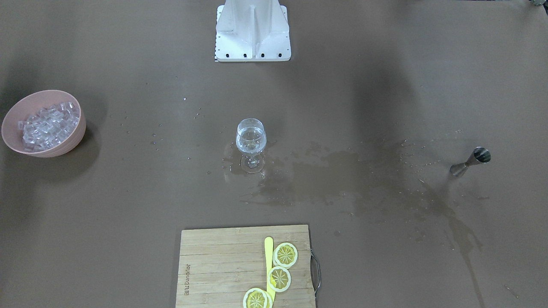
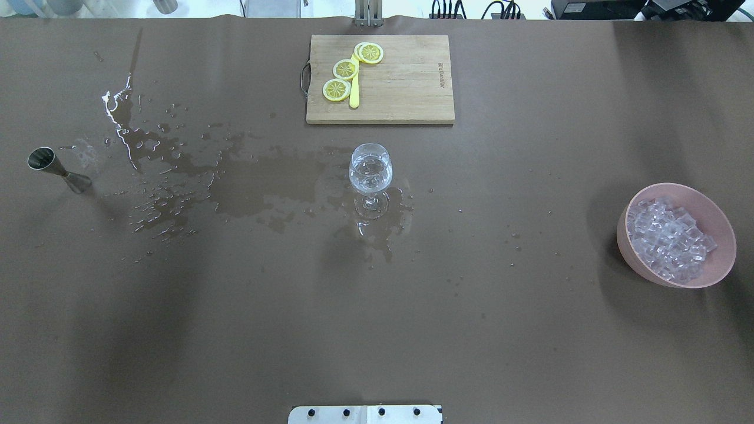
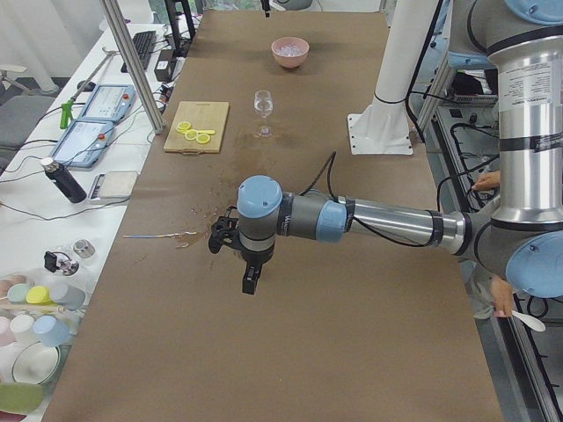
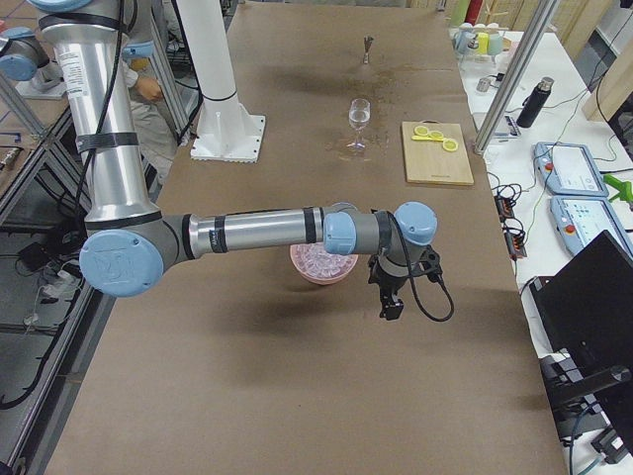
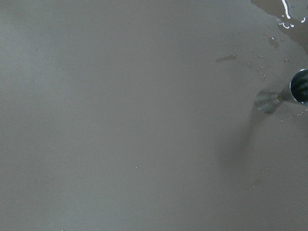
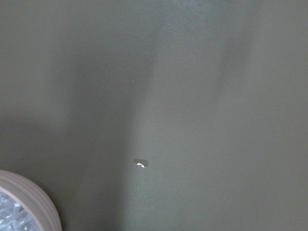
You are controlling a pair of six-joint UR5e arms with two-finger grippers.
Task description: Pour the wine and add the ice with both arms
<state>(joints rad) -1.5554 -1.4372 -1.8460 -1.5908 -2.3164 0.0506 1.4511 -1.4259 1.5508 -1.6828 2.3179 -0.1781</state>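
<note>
A wine glass (image 1: 251,139) stands upright at mid-table with clear wine in its bowl; it also shows in the overhead view (image 2: 370,171). I see no cubes in it. The ice (image 1: 49,124) fills a pink bowl (image 2: 724,235) on the robot's right. My left gripper (image 3: 251,281) hangs over the table near a steel jigger (image 5: 284,94), seen only in the exterior left view. My right gripper (image 4: 391,309) hangs just beyond the bowl (image 4: 321,265), seen in the exterior right and left views. I cannot tell whether either gripper is open or shut.
A wooden cutting board (image 2: 406,82) with lemon slices (image 2: 345,69) and a yellow knife lies at the far edge. The jigger (image 2: 56,166) stands upright on the robot's left. A spill (image 2: 247,182) spreads from the jigger to the glass. The white base plate (image 1: 252,38) is at the near edge.
</note>
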